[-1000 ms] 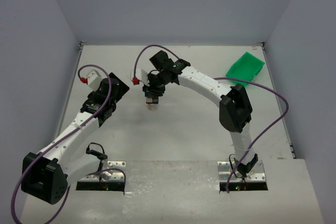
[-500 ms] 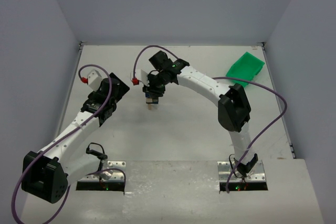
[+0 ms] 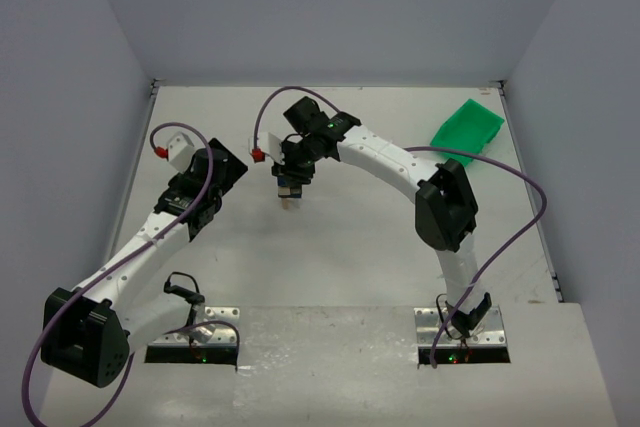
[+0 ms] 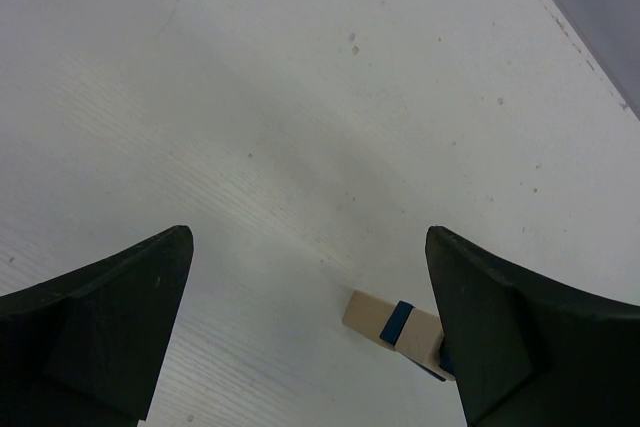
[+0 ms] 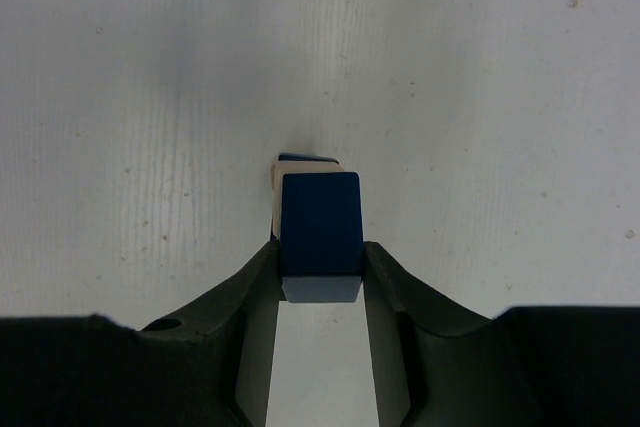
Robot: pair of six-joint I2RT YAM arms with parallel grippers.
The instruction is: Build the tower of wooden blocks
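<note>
The wood block tower (image 3: 289, 201) stands mid-table, tiny, tan with a dark blue band. In the left wrist view the tower (image 4: 400, 325) shows tan, blue, tan, its top hidden behind my right-hand finger. My right gripper (image 3: 290, 183) hangs straight over it, shut on a dark blue block (image 5: 320, 227). In the right wrist view my right gripper (image 5: 320, 262) holds that block on or just above the tower's tan top (image 5: 277, 182); I cannot tell whether they touch. My left gripper (image 3: 228, 169) is open and empty to the tower's left; its gap (image 4: 308, 237) faces table and, by the right-hand finger, part of the tower.
A green plastic bin (image 3: 467, 129) lies at the far right by the wall. Grey walls close in the table on the left, back and right. Purple cables loop over both arms. The arm bases sit at the near edge.
</note>
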